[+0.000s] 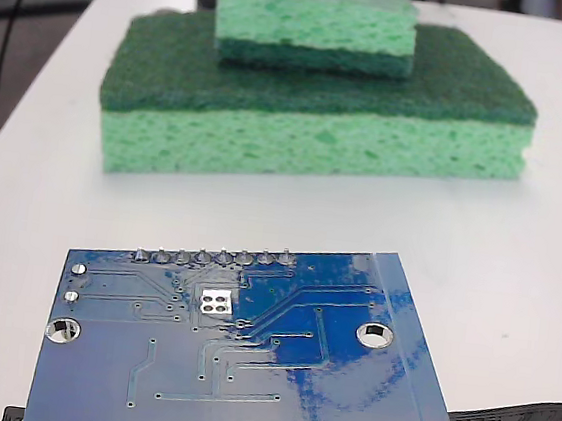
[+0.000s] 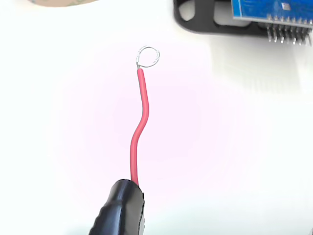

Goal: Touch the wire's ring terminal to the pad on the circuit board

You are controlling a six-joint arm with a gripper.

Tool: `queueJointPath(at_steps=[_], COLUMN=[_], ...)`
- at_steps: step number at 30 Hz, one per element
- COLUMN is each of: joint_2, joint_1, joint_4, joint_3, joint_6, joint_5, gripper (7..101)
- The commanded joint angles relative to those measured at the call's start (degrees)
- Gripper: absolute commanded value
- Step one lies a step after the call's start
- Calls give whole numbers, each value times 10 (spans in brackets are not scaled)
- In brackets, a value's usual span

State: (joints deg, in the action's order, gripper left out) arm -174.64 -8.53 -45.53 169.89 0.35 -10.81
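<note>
The hand (image 2: 119, 208) grips the wire (image 2: 138, 128). Its ring terminal (image 2: 148, 56) hangs over bare table (image 2: 234, 147), ahead of the hand; the circuit board (image 2: 272, 10) lies farther ahead, right. Pad (image 1: 216, 301) untouched.

Black gripper tip, seen only from the wrist camera

The gripper (image 2: 120, 208) shows as one rounded, glossy black mass at the bottom edge, smooth like plastic or tape wrap, with a soft highlight along its top; its fingers cannot be told apart, and no screws or markings are visible.
</note>
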Motion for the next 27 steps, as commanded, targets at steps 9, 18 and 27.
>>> queueJointPath(at_steps=[9,18,27], joint_2=[-4,-4,-4], joint_1=[-2,-4,-2], joint_4=[11,11,11], joint_3=[18,18,18], joint_6=[2,9,5], joint_5=[17,26,25], gripper=[1003,1003,1003])
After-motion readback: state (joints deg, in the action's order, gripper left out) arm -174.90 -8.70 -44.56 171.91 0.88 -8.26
